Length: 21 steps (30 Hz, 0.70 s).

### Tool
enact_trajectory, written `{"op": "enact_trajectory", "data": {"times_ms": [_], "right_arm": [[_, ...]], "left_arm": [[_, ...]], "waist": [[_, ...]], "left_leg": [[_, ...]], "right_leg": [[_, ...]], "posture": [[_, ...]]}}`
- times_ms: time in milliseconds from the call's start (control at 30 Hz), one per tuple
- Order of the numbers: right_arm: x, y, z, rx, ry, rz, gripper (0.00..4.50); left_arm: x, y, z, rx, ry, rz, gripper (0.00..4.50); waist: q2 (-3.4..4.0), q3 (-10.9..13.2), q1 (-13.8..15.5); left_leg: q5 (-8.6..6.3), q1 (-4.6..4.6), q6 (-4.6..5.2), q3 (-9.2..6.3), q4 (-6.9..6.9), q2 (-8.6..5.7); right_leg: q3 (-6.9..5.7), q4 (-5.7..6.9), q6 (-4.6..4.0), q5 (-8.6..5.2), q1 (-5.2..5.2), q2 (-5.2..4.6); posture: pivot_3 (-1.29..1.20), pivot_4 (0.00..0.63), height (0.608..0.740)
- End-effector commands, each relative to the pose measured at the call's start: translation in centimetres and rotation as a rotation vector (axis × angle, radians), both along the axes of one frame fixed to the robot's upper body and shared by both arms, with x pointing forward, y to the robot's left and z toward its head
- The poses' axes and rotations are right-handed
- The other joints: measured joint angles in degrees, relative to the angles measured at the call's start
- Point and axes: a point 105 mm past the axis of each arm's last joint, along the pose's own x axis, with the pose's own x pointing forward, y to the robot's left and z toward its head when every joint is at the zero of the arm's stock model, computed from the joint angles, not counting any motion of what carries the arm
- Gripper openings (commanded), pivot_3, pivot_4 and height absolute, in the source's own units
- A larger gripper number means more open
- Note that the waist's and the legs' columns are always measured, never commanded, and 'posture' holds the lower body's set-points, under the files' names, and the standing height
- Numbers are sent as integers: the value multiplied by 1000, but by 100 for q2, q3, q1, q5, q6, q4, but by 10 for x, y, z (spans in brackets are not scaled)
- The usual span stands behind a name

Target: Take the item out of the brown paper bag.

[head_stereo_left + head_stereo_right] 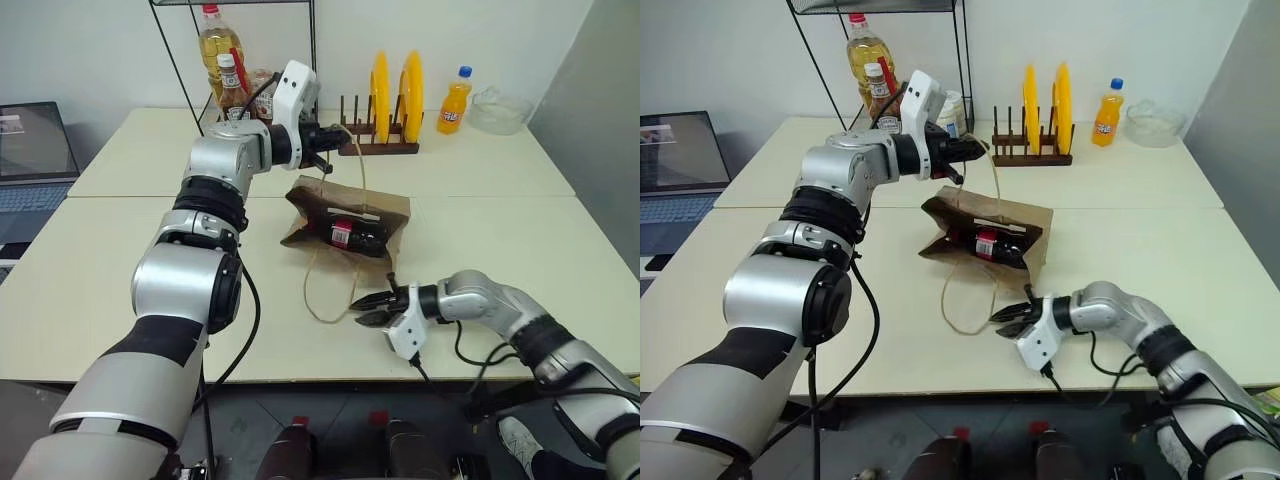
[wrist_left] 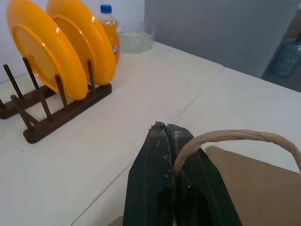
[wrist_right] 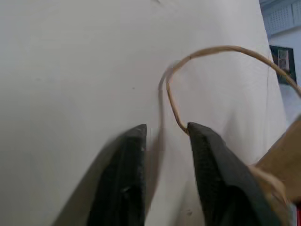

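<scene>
The brown paper bag (image 1: 385, 212) lies on its side mid-table, with its mouth facing me. The item (image 1: 345, 233), a dark shiny bottle with a red label, shows inside the mouth. My left gripper (image 1: 328, 152) is raised behind the bag, shut on the upper cord handle (image 2: 235, 135), which hangs taut from it. The lower cord handle (image 1: 315, 290) lies looped on the table. My right gripper (image 1: 368, 308) sits low at the front of the table beside that loop, open. The cord (image 3: 211, 49) touches one fingertip (image 3: 197, 132) and is not pinched.
A wooden rack with two yellow plates (image 1: 395, 95), an orange drink bottle (image 1: 455, 100) and a glass bowl (image 1: 500, 108) stand at the back right. Bottles (image 1: 220, 50) sit under a wire shelf at the back left. A laptop (image 1: 35, 150) is at far left.
</scene>
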Motion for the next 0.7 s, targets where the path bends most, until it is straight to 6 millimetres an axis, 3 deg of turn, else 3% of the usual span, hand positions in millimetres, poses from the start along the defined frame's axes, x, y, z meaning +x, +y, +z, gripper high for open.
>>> {"op": "enact_trajectory", "data": {"times_ms": [33, 200, 367, 533, 700], "right_arm": [[-23, -12, 3, 16, 139, -51, 2754], [-40, -24, 41, 217, 306, -226, 4415], [-31, -5, 81, 503, 577, -405, 4415], [-25, 40, 124, 762, 929, -329, 2782], [-24, 79, 132, 805, 1107, -221, 984]], "left_arm": [[-9, -6, 21, -12, -68, -57, 0], [-15, -3, 21, -23, -65, -73, 0], [-16, -1, 21, -27, -63, -72, 0], [-16, -2, 26, -22, -72, -74, 0], [-15, -3, 30, -16, -81, -70, 0]], "waist": [[-3, 2, 1], [-8, 12, -1], [-24, 32, -56], [-23, 36, -49], [-24, 35, -3]], "left_leg": [[0, -8, -1, -1, -1, 0], [-3, -39, -3, -1, -1, 5], [-15, -36, 22, -3, 4, 14], [-15, -31, 21, -11, 0, 19], [-13, -65, 18, -7, 2, 10]], "right_leg": [[0, -3, 0, 0, -4, -1], [0, -1, 14, -9, -29, 0], [3, 13, 14, -9, -31, 5], [-6, 26, 10, -10, -34, 7], [-2, 29, 9, -9, -75, 3]], "posture": [[0, 150, 740], [0, 150, 740], [0, 150, 740], [0, 150, 740], [0, 150, 740]]}}
